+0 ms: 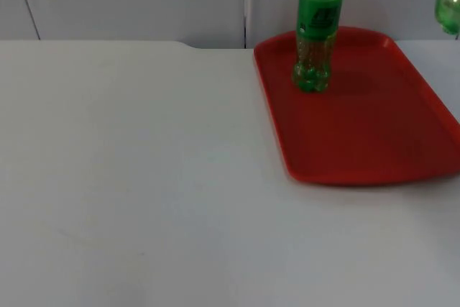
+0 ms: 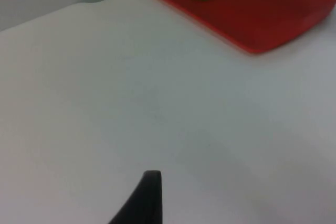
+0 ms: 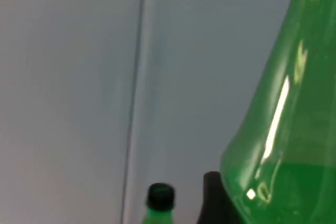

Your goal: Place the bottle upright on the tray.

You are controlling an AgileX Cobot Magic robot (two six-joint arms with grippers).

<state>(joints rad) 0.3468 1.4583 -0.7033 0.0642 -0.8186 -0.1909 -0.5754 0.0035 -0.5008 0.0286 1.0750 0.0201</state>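
One green bottle (image 1: 315, 30) stands upright on the red tray (image 1: 374, 134), at the tray's far left corner, upper centre-right of the top view; judged from this, that placement is done. A second green bottle (image 1: 448, 5) hangs at the right edge of the top view, above tray level, apparently carried by the right gripper; that gripper is pinching it. It looms close in the right wrist view. Left gripper (image 2: 149, 203) waits over bare counter (image 1: 129, 177), its state unreadable. Nothing blocks the tray's open area.
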